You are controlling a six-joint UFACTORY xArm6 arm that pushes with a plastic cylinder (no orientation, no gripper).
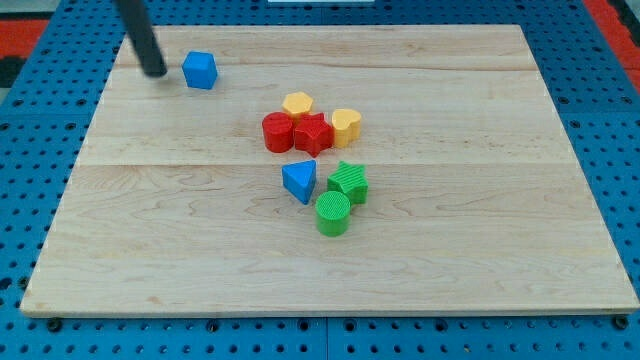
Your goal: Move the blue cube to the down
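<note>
The blue cube (pixel 200 70) sits near the top left of the wooden board (pixel 480 250). My tip (pixel 156 72) rests on the board just to the left of the blue cube, a small gap apart from it. The dark rod rises from the tip toward the view's top left.
A cluster lies mid-board: a yellow hexagon block (pixel 297 104), a yellow heart-like block (pixel 346 125), a red cylinder (pixel 277 132), a red star-like block (pixel 312 133), a blue triangle (pixel 299 181), a green ridged block (pixel 349 182) and a green cylinder (pixel 333 213).
</note>
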